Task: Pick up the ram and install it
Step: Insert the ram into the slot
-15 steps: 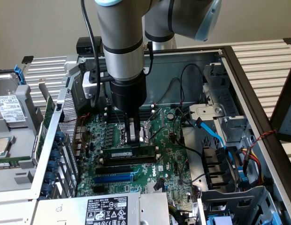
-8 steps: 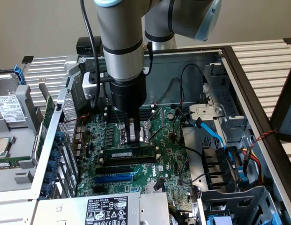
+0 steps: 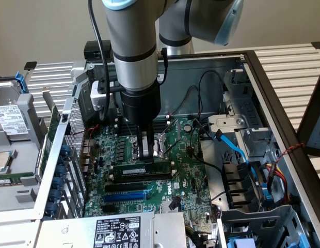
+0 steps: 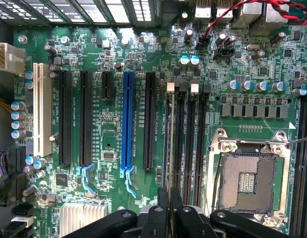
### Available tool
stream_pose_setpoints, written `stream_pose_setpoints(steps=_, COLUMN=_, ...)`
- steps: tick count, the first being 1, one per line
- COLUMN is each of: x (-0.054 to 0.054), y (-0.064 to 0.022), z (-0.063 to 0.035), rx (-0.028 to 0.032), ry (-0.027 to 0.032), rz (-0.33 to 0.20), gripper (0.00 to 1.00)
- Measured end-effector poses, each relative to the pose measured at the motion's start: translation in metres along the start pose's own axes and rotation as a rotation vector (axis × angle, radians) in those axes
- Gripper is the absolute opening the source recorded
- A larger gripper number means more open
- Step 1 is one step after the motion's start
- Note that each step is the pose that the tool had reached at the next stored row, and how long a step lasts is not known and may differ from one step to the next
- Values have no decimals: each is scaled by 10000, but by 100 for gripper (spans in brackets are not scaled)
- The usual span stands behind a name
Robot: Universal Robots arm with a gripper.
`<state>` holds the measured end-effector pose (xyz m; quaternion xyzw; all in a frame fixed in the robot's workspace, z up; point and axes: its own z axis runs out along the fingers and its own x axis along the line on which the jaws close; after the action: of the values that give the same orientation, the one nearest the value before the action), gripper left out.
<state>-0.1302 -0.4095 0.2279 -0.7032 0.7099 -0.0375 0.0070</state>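
Note:
The ram (image 3: 142, 169), a thin green stick with a small white label, is held on edge over the memory slot farthest from the CPU socket. In the wrist view the ram (image 4: 169, 139) shows edge-on as a thin pale line running over that slot. My gripper (image 3: 148, 154) hangs straight down and holds the stick by its top edge, near its middle. In the wrist view my gripper (image 4: 169, 198) has its dark fingertips (image 4: 163, 203) drawn close together on the ram's top edge.
Black memory slots (image 4: 190, 144) lie beside the ram, then the open CPU socket (image 4: 245, 181). A blue expansion slot (image 4: 127, 124) and a white slot (image 4: 39, 109) lie on the other side. Cables (image 3: 237, 150) and drive bays crowd the exterior view's right; the power supply (image 3: 116, 232) sits in front.

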Motion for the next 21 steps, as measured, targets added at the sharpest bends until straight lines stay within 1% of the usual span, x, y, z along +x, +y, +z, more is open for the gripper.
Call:
stream_pose_setpoints(steps=5, x=0, y=5, z=8, rx=26, ry=-27, rz=3, gripper=13)
stream_pose_setpoints(steps=14, x=-2, y=25, z=40, rx=63, ry=-39, rz=6, gripper=13)
stream_pose_setpoints(steps=16, x=-2, y=32, z=43, rx=67, ry=-38, rz=6, gripper=15)
stream_pose_setpoints(steps=17, x=-2, y=32, z=40, rx=44, ry=-35, rz=4, gripper=22)
stream_pose_setpoints(steps=19, x=0, y=30, z=12, rx=-59, ry=-36, rz=-1, gripper=22)
stream_pose_setpoints(steps=21, x=1, y=28, z=-29, rx=-139, ry=-36, rz=-3, gripper=22)
